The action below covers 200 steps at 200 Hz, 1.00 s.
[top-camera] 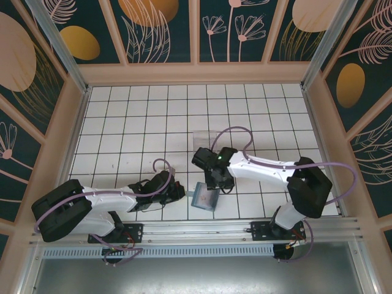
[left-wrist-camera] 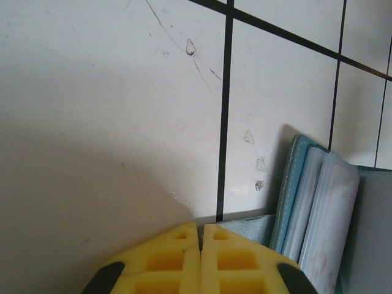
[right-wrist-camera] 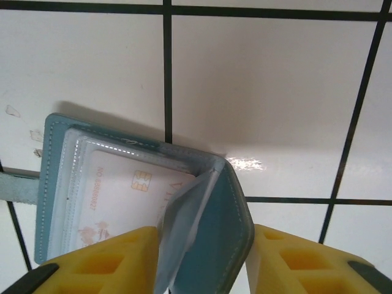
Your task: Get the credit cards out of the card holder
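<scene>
The slate-blue card holder (top-camera: 205,197) lies open on the white tiles near the front edge, between the two arms. In the right wrist view one blue cover flap (right-wrist-camera: 229,233) stands raised with a clear sleeve against it. My right gripper (right-wrist-camera: 205,228) has a yellow finger on each side of that flap, not yet closed on it. A white credit card (right-wrist-camera: 122,184) with a gold chip sits in a clear sleeve of the flat half. My left gripper (left-wrist-camera: 200,228) is shut, its tips low on the tile at the end of the holder's pale blue strap (left-wrist-camera: 254,225), next to the holder's edge (left-wrist-camera: 294,184).
A clear plastic box (top-camera: 202,138) stands on the tiles just behind the right arm's wrist. Wooden walls (top-camera: 79,122) close in the tiled floor on three sides, and a metal rail (top-camera: 202,229) runs along the front edge by the arm bases.
</scene>
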Each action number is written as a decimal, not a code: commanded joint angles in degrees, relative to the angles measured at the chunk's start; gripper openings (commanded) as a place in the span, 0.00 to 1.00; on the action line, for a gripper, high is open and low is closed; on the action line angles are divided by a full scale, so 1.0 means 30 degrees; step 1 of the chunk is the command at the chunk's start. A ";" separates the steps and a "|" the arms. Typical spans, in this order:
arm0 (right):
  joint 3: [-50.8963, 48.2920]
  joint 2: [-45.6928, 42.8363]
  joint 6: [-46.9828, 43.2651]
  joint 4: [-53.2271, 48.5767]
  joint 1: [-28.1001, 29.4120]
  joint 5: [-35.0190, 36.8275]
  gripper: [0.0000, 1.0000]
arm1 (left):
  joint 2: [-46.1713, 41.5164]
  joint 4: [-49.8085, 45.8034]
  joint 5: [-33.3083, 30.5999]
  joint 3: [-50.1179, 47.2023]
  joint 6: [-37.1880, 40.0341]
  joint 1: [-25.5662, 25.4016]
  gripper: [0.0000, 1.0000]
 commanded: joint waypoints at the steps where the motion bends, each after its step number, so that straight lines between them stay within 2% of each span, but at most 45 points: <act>1: -0.1165 -0.0531 0.0792 0.0314 -0.0229 -0.0688 0.44 | 0.0387 -0.1637 -0.0602 0.0137 -0.0226 -0.0082 0.01; 13: -0.1547 -0.0703 0.0856 0.0606 -0.0292 -0.0730 0.50 | 0.0493 -0.1648 -0.0564 0.0191 -0.0240 -0.0099 0.01; 45: -0.2125 -0.1135 0.0962 0.1575 -0.0527 -0.0730 0.50 | 0.0642 -0.1778 -0.0556 0.0347 -0.0226 -0.0099 0.01; 62: -0.2276 -0.1300 0.1037 0.1675 -0.0651 -0.0730 0.60 | 0.0626 -0.1780 -0.0575 0.0348 -0.0225 -0.0087 0.01; 73: -0.2392 -0.1413 0.1050 0.1746 -0.0730 -0.0730 0.61 | 0.0680 -0.1809 -0.0594 0.0381 -0.0231 -0.0101 0.01; 118: -0.3069 -0.2231 0.1269 0.2336 -0.1070 -0.0740 0.22 | 0.0709 -0.2079 -0.0725 0.0606 -0.0225 -0.0085 0.01; 131: -0.3151 -0.2600 0.1289 0.2837 -0.1236 -0.0732 0.14 | 0.0614 -0.2340 -0.0963 0.0745 -0.0232 -0.0075 0.01; 158: -0.3529 -0.3363 0.0999 0.4613 -0.1813 -0.0730 0.10 | 0.0451 -0.2571 -0.1238 0.0899 -0.0074 0.0258 0.01; 200: -0.4797 -0.3249 -0.0236 0.8336 -0.3493 -0.2639 0.09 | 0.0495 -0.2868 -0.0718 0.1544 0.1133 0.1864 0.01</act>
